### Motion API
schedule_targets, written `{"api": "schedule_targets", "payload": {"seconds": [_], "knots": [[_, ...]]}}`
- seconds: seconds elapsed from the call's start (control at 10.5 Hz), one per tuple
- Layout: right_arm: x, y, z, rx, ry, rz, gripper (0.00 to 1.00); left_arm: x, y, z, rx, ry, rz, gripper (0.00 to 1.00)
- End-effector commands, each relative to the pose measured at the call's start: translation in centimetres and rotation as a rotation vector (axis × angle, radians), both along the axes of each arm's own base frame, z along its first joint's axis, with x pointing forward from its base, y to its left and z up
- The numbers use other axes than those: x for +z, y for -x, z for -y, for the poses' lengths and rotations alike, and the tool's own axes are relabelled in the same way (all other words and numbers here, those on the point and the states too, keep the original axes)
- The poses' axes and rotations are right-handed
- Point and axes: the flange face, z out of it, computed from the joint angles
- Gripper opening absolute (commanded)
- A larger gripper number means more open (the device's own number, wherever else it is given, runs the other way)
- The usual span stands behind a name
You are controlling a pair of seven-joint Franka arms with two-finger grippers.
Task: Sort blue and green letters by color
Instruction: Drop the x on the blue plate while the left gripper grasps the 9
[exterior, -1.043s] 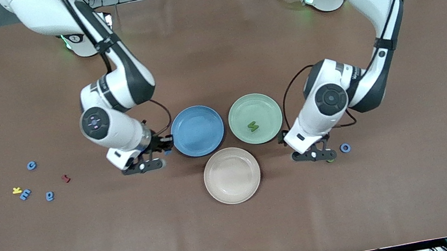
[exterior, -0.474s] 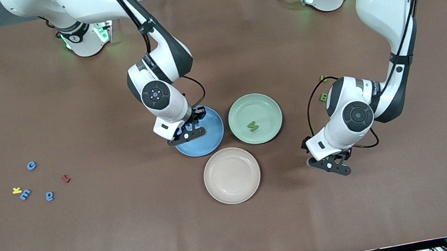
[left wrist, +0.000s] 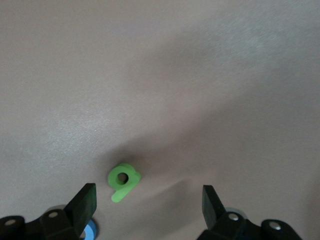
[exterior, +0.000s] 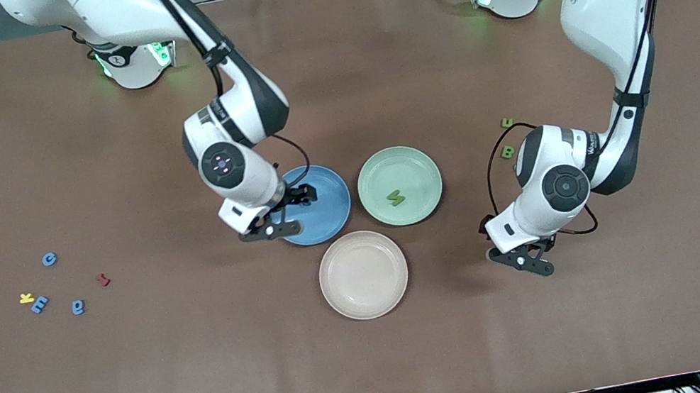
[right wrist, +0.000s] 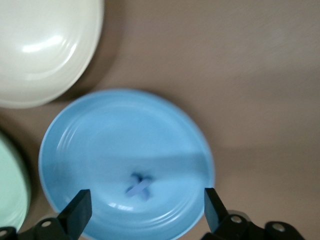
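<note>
My right gripper [exterior: 268, 230] [right wrist: 145, 212] is open and empty over the blue plate [exterior: 326, 190] [right wrist: 95, 140]. A blue x [right wrist: 138, 185] lies in that plate. My left gripper [exterior: 524, 261] [left wrist: 148, 207] is open low over a green p [left wrist: 123, 180] on the table, with a blue letter [left wrist: 90, 233] by one finger. Both are hidden in the front view. A green letter [exterior: 396, 198] lies in the green plate [exterior: 420, 166]. Two green letters [exterior: 506, 123] [exterior: 508, 151] lie beside the left arm. Three blue letters [exterior: 49, 259] [exterior: 39, 304] [exterior: 78, 307] lie toward the right arm's end.
A beige plate [exterior: 368, 298] [right wrist: 40, 45] stands nearer to the front camera than the other two plates. A yellow letter [exterior: 26, 297] and a dark red letter [exterior: 103, 279] lie among the blue letters.
My right gripper carried the blue x from beside the blue plate to over it, let it go and drew back to the plate's edge. My left gripper shifted over the green p.
</note>
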Motion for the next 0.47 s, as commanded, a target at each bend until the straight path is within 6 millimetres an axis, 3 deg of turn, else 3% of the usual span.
{"api": "schedule_targets", "payload": {"seconds": [0.0, 0.19, 0.38], "knots": [[3.7, -5.2, 9.5, -0.172, -0.033, 0.006, 1.0, -0.9, -0.6, -0.4, -0.022, -0.01, 0.016, 0.9], [4.0, -8.0, 17.0, -0.135, -0.003, 0.042, 1.0, -1.5, -0.5, -0.4, -0.017, -0.009, 0.009, 0.82], [2.9, -10.0, 26.4, -0.039, 0.003, 0.056, 1.0, -2.1, -0.9, -1.2, -0.006, -0.013, 0.021, 0.78]]}}
